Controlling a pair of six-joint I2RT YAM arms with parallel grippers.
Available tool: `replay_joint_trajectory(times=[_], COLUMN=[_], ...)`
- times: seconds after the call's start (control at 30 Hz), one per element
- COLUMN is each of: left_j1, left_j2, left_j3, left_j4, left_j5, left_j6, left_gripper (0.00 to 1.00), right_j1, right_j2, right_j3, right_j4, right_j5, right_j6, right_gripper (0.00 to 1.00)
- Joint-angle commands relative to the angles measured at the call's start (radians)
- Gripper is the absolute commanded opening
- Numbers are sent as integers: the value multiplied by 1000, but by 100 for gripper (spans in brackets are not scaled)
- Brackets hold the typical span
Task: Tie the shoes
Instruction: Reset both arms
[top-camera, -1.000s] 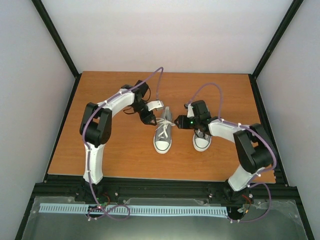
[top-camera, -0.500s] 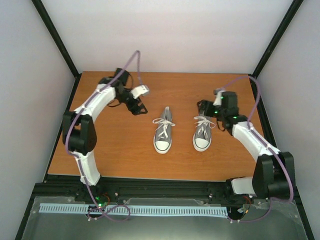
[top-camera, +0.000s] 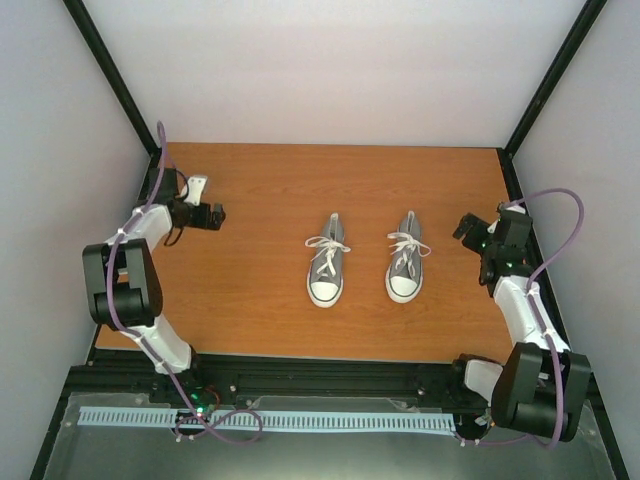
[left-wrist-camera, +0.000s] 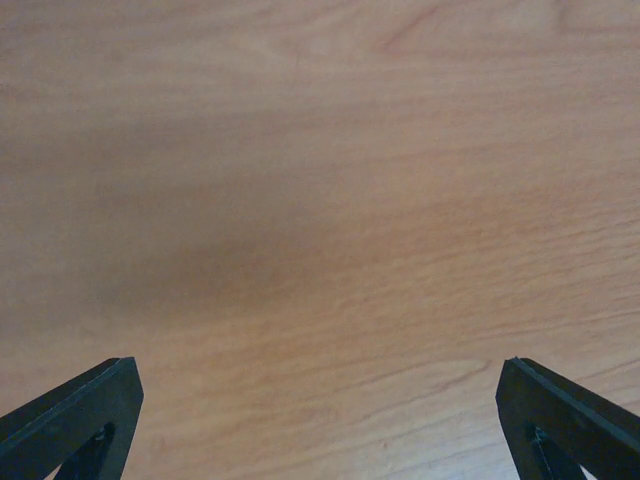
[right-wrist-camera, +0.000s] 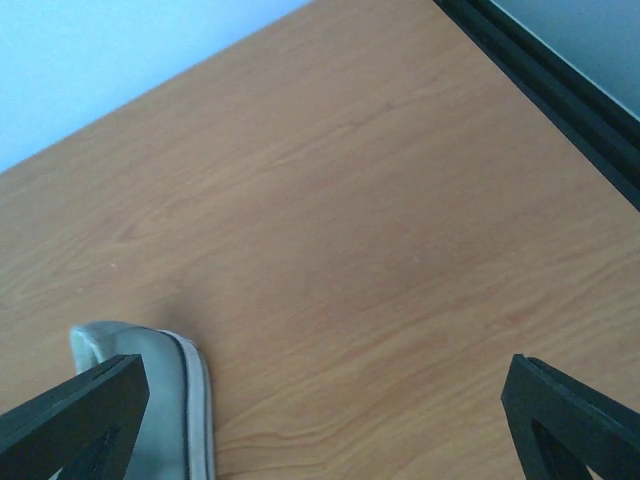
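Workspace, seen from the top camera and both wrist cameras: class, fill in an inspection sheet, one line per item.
Surface: wooden table, bare around the shoes.
Job's things: shoes, side by side mid-table, toes toward the arm bases; white laces spread across each, knots too small to judge.
Clutter: nothing seen.
Grippers: left gripper at the table's left edge, right gripper at its right edge; both have fingers wide apart, holding nothing, clear of the shoes.
Cables: purple cables loop along each arm, off the table.
Surroundings: white walls, black frame.
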Motion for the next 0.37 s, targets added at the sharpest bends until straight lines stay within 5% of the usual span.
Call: replay_joint_trajectory(times=[0.0,0.33], left_j1=[-2,-2], left_j2=[-113,-174], left_j3=[-152,-358], left_j4=[253,456], left_j5=[-112,-98], left_j6=[-99,-176], left_gripper=[100,100], right_j1=[-6,-6], right_j2=[-22,13], right_j3=[-43,-91], right_j4=[61,107], right_j5=[89,86], right_j6=[6,24], right_gripper=[100,100])
